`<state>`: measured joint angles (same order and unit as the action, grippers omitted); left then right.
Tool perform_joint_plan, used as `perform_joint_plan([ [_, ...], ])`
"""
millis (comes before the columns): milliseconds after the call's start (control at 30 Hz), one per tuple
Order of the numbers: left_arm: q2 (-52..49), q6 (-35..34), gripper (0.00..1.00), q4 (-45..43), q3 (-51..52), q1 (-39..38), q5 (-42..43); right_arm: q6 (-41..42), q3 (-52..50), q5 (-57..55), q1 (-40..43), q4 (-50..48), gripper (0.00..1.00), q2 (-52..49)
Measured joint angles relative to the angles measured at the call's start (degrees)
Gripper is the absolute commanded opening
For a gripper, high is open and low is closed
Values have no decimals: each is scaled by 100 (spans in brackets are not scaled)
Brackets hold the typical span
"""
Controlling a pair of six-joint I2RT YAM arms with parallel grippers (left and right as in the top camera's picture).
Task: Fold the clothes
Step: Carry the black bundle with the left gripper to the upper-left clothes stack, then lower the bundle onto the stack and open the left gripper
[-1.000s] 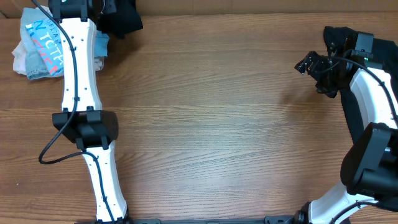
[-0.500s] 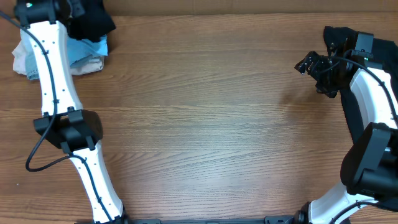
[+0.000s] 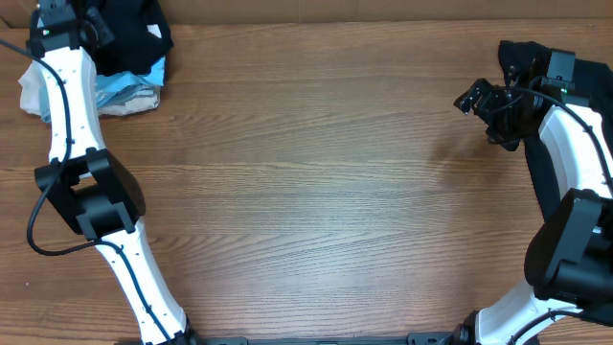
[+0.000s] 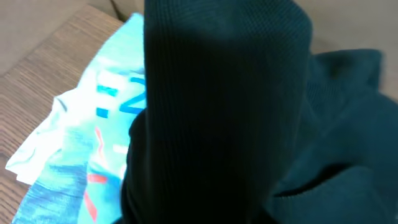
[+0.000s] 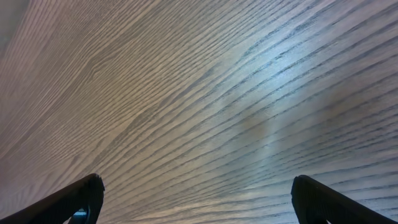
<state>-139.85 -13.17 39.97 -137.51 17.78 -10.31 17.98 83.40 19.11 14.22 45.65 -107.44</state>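
The clothes [image 3: 123, 84] are heaped at the far left corner of the worktop [image 3: 316, 192], a dark ribbed garment [image 4: 236, 106] lying over a pale blue printed shirt [image 4: 102, 130]. The cloth is judged soft, light and limp, best pinched at a hem. The left gripper [image 3: 101, 21] is masked by dark fabric, so its state cannot be told; the right gripper [image 5: 199, 198] is spread apart over bare wood.

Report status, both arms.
Right gripper open over table. Left gripper in dark garment, its state cannot be told. Blue printed shirt crumpled partly under it, unfolded.
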Motion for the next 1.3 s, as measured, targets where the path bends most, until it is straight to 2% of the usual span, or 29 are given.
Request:
perform_joint_plan([
  [67, 0, 17, 89, -201, 184, 79, -52, 2, 0, 0, 0, 2, 100, 0],
  [200, 0, 4, 98, -260, 313, 232, -164, 2, 0, 0, 0, 7, 100, 0],
  [400, 7, 4, 98, -136, 313, 372, -413, 2, 0, -4, 0, 4, 100, 0],
  [500, 66, -2, 89, -68, 313, 367, -448, 2, 0, -2, 0, 4, 100, 0],
  [667, 476, -188, 66, -76, 313, 297, -446, 2, 0, 0, 0, 4, 100, 0],
  [733, 673, -326, 64, -94, 313, 251, -409, 4, 0, -2, 0, 2, 100, 0],
  [867, 859, -470, 72, -140, 282, 131, -87, 2, 0, 0, 0, 2, 100, 0],
  [1000, 726, -518, 75, -142, 280, 63, 433, 2, 0, -4, 0, 2, 100, 0],
  [1100, 468, -450, 88, -138, 280, 55, 695, 2, 0, -2, 0, 4, 100, 0],
  [1300, -396, -358, 92, -13, 282, 57, 951, 2, 0, 0, -2, 4, 100, 0],
])
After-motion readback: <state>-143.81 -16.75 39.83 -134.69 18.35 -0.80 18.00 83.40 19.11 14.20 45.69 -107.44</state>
